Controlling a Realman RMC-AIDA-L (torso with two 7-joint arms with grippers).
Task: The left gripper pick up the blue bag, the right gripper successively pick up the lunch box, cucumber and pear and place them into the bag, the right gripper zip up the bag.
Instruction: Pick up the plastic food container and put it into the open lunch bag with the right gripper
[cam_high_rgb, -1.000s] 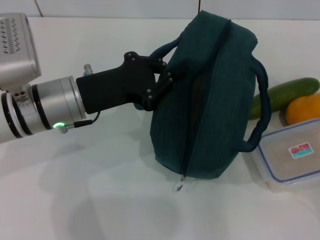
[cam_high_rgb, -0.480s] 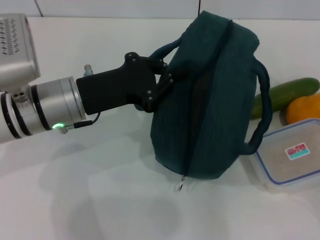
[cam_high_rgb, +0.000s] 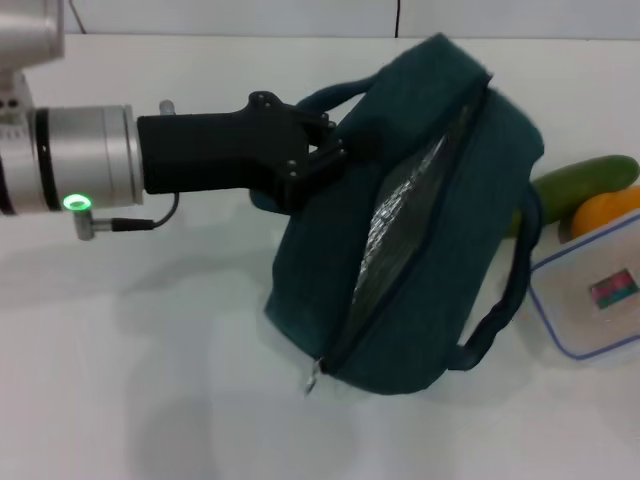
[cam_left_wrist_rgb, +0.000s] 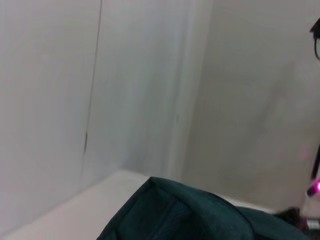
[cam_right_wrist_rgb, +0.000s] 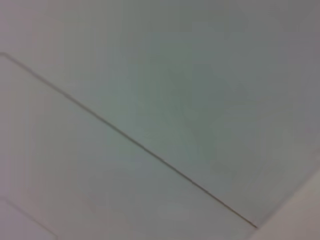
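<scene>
The blue bag (cam_high_rgb: 440, 240) hangs tilted above the white table, its zipper open and silver foil lining showing along the slit. My left gripper (cam_high_rgb: 335, 150) is shut on the fabric at the bag's left side. A ring pull (cam_high_rgb: 311, 381) dangles at the low end of the zipper. Right of the bag lie the cucumber (cam_high_rgb: 580, 183) and the pear (cam_high_rgb: 612, 211); my right gripper is lifting the lunch box (cam_high_rgb: 593, 300) off the table. In the left wrist view only a corner of the bag (cam_left_wrist_rgb: 190, 215) shows. My right gripper is out of view.
The white table (cam_high_rgb: 150, 380) spreads out to the left of and in front of the bag. A wall with a dark seam (cam_high_rgb: 397, 15) runs behind the table. The right wrist view shows only a pale wall.
The left gripper has lifted and swung the bag: it now tilts, its zipper has gaped open to show foil, and its lower end has shifted left.
</scene>
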